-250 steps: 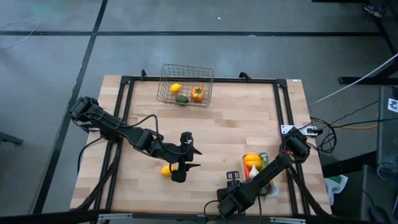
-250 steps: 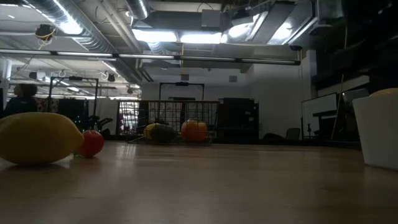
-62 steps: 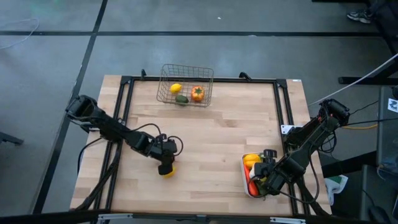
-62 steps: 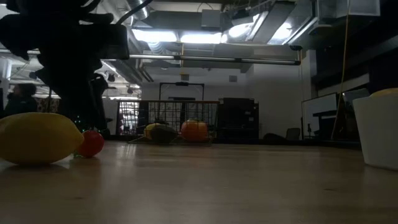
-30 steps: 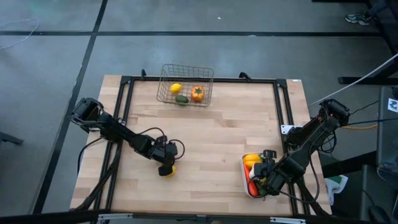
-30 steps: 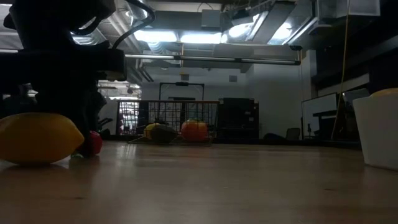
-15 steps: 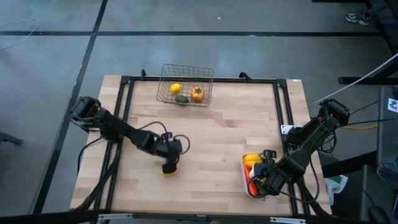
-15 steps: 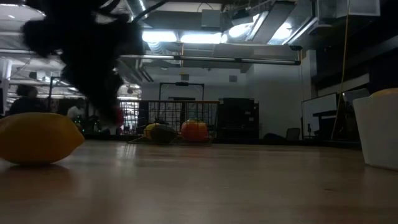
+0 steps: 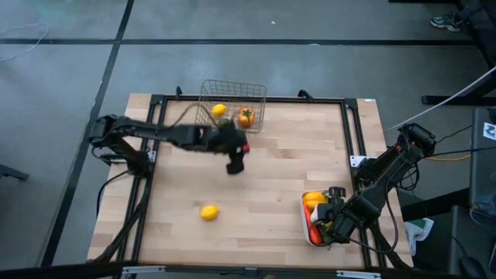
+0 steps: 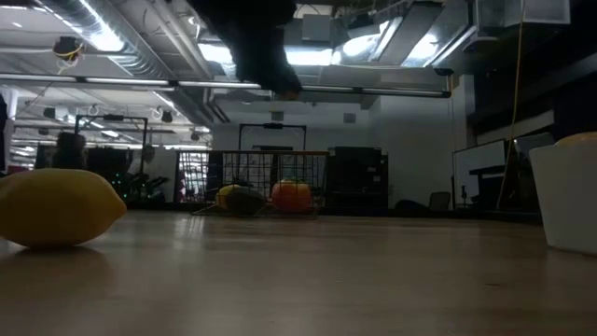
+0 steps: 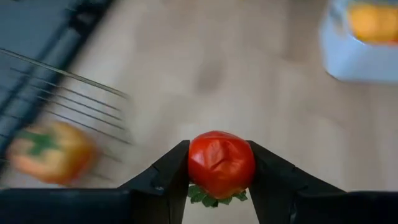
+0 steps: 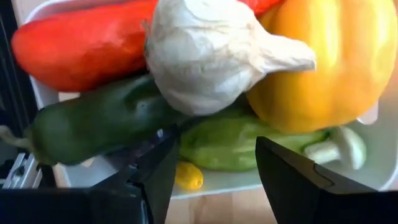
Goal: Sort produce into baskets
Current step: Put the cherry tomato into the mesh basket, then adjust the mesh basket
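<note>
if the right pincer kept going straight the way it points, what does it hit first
Probably the white garlic, lying straight ahead of the right pincer atop the piled vegetables in the white tray; depth is unclear.

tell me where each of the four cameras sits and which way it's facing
High view: above the table, looking straight down; shows both arms, the wire basket, white tray and a lemon on the wood.
Low view: at tabletop height, looking level across into the room; the same lemon looms near, and the left arm hangs dark at the top.
Left wrist view: behind the left tool, shut on a red tomato.
Right wrist view: over the tray, at the garlic and yellow pepper; the right tool shows open.
High and low views share basket and lemon.
</note>
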